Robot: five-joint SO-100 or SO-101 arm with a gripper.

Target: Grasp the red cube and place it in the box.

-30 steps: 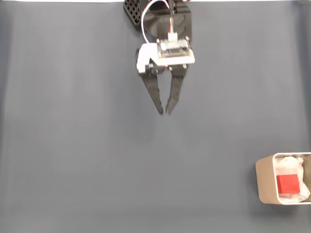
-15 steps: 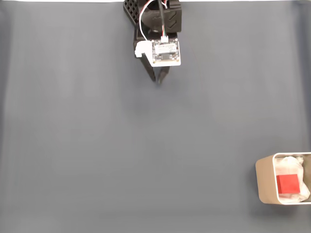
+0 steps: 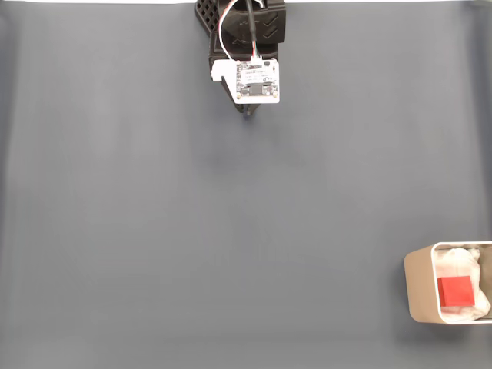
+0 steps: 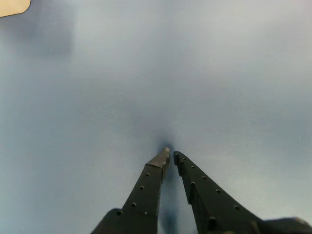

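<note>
A plain slate-grey table [image 3: 231, 246] spreads across the fixed view, its matte covering marked by faint vertical bands of lighter and darker tone and by a soft fold line down each of the left and right edges. Along the far edge a thin white strip [image 3: 100, 2] borders the grey. In the wrist view the same surface [image 4: 219, 73] looks paler and bluish under even, diffuse light, brightest at the far right, with a small cream-coloured patch [image 4: 12, 6] in the far left corner and a dim shadow beside it.
</note>
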